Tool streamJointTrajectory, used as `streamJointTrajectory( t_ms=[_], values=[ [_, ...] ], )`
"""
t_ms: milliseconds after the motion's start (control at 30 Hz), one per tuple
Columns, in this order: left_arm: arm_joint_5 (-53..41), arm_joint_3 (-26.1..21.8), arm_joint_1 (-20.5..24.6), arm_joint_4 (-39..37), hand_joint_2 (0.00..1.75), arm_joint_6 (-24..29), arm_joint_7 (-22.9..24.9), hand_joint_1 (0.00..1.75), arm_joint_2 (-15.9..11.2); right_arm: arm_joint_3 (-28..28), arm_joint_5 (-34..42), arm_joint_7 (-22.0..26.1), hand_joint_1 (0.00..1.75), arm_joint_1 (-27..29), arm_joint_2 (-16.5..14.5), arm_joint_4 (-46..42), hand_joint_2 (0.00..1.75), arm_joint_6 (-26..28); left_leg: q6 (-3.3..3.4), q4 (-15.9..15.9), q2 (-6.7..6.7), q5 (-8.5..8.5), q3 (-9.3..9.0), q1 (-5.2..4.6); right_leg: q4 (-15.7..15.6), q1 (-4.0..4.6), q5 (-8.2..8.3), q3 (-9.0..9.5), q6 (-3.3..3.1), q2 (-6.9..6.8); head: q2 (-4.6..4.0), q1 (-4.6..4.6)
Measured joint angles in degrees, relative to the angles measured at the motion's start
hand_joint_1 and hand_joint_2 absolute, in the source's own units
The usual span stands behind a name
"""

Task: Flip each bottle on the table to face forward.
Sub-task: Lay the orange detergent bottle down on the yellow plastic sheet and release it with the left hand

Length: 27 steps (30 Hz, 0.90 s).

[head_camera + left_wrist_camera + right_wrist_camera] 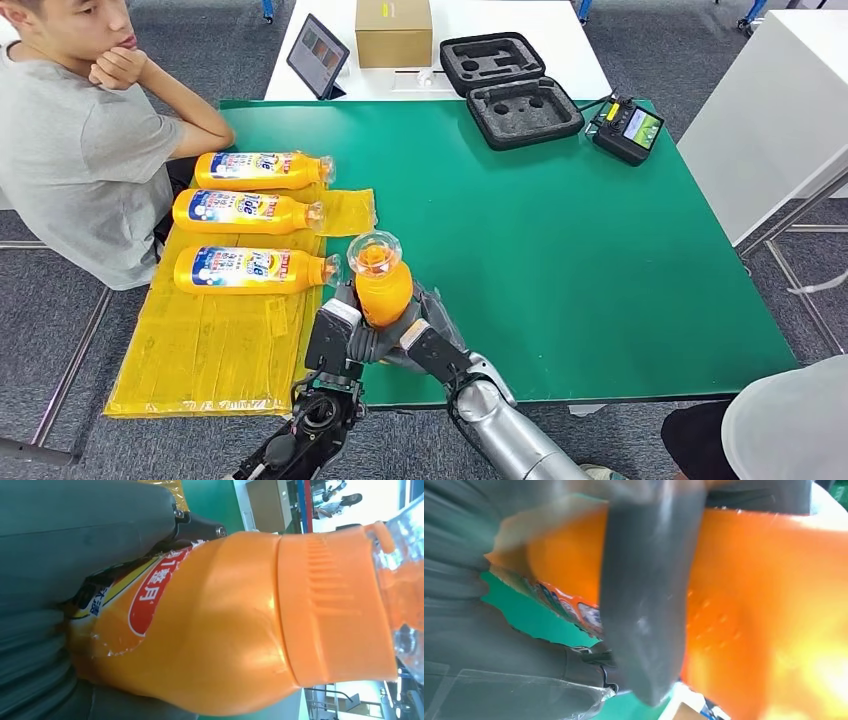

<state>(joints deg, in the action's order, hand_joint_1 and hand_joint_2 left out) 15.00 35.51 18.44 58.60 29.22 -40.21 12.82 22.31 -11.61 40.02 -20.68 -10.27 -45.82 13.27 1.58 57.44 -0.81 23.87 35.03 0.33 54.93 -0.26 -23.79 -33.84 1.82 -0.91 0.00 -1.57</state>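
Three bottles (250, 212) on mat (210, 350)

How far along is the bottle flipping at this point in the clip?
Three bottles lie in a row on the yellow mat, labels up: far, middle and near; they look done. The fourth bottle is in hand, held upright between the left hand and right hand. What is left: laying it down, label facing up.

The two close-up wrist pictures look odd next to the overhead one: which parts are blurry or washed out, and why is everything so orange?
Head view: sharp, evenly lit. Left wrist view: the held bottle is fairly sharp, the left hand is a soft grey mass, and the background windows are blown out white. Right wrist view: blurred in part, with glare on the bottle at one corner and a dark finger of the right hand across it.
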Motion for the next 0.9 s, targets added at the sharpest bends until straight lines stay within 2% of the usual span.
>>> streamJointTrajectory(
  t_ms=[167, 333, 767, 900],
  values=[
    [0.4, -1.3, -0.1, 0.4, 1.75, 0.4, 0.0, 1.75, -0.1, -0.2, 2.7, 0.1, 0.00, 1.9, 0.3, -1.2, 1.75, -4.2, 0.00, 0.0, 0.00, 0.00, 0.01, 0.00, 0.0, 0.00, 0.00, -0.01, 0.00, 0.00, 0.00, 0.00],
    [0.4, -3.5, -0.5, 2.6, 1.75, 1.2, 0.0, 1.75, -0.6, -0.2, 1.3, 0.1, 0.00, 4.4, 0.8, -4.1, 1.75, -1.9, 0.00, 0.0, 0.00, 0.00, 0.04, 0.00, 0.0, 0.00, 0.00, -0.02, 0.00, 0.00, 0.00, 0.00],
    [0.8, -5.7, -1.4, 6.0, 1.75, 0.5, 0.0, 1.75, -1.6, 0.2, 1.6, 0.1, 0.00, 8.5, 1.9, -8.4, 1.75, -2.4, 0.00, 0.0, 0.01, 0.00, 0.05, 0.00, 0.0, 0.00, 0.00, -0.02, 0.00, -0.01, 0.00, -0.01],
    [-2.8, -5.8, -1.4, 7.1, 1.75, 2.8, 0.0, 1.75, -2.0, 0.2, 1.4, 0.1, 0.00, 9.4, 2.2, -9.3, 1.75, -2.3, 0.00, 0.0, 0.00, 0.00, 0.06, 0.00, 0.0, 0.00, 0.00, -0.02, 0.00, 0.00, 0.00, 0.01]
  ],
)
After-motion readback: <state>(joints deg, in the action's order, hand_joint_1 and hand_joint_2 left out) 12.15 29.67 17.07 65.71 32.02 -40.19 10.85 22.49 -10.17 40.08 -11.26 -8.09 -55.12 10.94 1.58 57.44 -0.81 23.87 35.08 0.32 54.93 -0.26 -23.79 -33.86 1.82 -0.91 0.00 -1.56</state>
